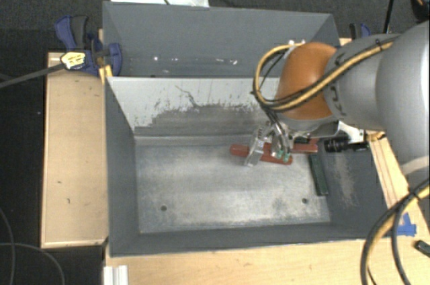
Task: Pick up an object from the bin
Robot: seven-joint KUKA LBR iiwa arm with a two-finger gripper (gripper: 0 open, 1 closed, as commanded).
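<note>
Bar (238,151), red and long, lies flat on the floor of the bin (201,196); you see its rounded left end and its right end under the tool, and a separate red piece on the right; part of the bar is covered by the tool (269,152); the tool stands right over the bar, low against it, but you cannot tell whether the tool is open, closed, or gripping the bar; a small green patch shows at the bar's near edge under the tool, and you cannot tell what it belongs to; just behind the bar the bin's sloping back wall begins, scuffed and scratched; right of the bar and a little nearer to you lies a dark strip (320,177), slim and straight, running from beside the separate red piece's right end towards the front; it is close to that piece, though you cannot tell whether the two touch; above the bar, over the tool, sits the orange cover (306,85) of the wrist, with yellow and black cables (265,78) looped round it; from the bar's right side the grey arm (396,89) reaches in across the bin's rim.
</note>
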